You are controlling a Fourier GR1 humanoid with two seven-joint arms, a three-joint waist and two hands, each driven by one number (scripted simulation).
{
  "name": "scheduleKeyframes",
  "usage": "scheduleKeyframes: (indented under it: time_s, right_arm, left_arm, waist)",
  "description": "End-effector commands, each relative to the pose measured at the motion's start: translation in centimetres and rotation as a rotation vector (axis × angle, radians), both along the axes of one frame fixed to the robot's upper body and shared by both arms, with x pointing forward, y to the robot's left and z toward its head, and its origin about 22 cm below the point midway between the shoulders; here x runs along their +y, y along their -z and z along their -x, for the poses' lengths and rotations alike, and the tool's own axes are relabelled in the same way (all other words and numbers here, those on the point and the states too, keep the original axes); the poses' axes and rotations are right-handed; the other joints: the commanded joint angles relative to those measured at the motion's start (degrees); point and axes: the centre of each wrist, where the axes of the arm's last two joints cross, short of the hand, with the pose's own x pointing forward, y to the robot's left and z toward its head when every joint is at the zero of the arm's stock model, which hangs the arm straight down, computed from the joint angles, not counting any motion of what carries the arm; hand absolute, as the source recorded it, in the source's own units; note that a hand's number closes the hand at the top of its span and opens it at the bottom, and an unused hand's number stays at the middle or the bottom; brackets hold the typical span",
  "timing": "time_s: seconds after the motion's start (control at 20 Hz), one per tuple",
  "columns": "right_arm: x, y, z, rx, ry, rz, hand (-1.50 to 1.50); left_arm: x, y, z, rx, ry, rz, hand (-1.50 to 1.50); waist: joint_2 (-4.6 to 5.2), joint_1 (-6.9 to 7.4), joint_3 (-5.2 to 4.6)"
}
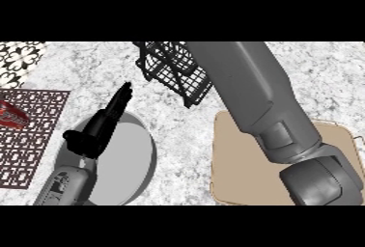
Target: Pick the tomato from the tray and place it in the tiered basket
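Left hand (107,120), fingers straight, rests above a grey plate (132,159). Right forearm (264,111) extends to the far black wire tiered basket (175,72), crossing the tan tray (235,169); its hand and the tomato are hidden.

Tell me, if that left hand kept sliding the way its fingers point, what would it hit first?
Probably the black wire tiered basket. The left hand, fingers straight over the round grey plate, points up and slightly right across bare speckled counter; depth is unclear, so it might pass just beside it.
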Motion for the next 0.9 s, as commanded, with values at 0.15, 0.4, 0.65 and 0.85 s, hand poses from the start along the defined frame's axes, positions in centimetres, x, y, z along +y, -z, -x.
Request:
scheduleKeyframes:
  time_s: [0.15, 0.4, 0.65, 0.85]
  right_arm:
    - [0.0, -0.2, -0.9, 0.088, 0.054, -0.266, 1.5]
    - [-0.7, 0.7, -1.4, 0.169, 0.083, -0.465, -1.5]
    - [-0.1, 0.1, -1.3, 0.043, 0.121, -0.521, -1.5]
    - [0.4, 0.3, -1.2, -0.114, 0.237, -0.438, -1.5]
  left_arm:
    - [-0.9, 0.9, -0.3, 0.059, 0.015, -0.014, 0.0]
    - [-1.3, 2.9, 0.7, 0.089, 0.014, 0.006, 0.0]
    - [-1.9, 3.0, 1.4, 0.108, 0.007, -0.005, 0.0]
    - [0.6, 3.3, 1.8, 0.127, -0.039, -0.005, 0.0]
  waist:
    - [0.7, 0.92, -0.46]
    - [0.65, 0.94, -0.48]
    - [-0.18, -0.34, -0.44]
    - [-0.46, -2.56, -0.48]
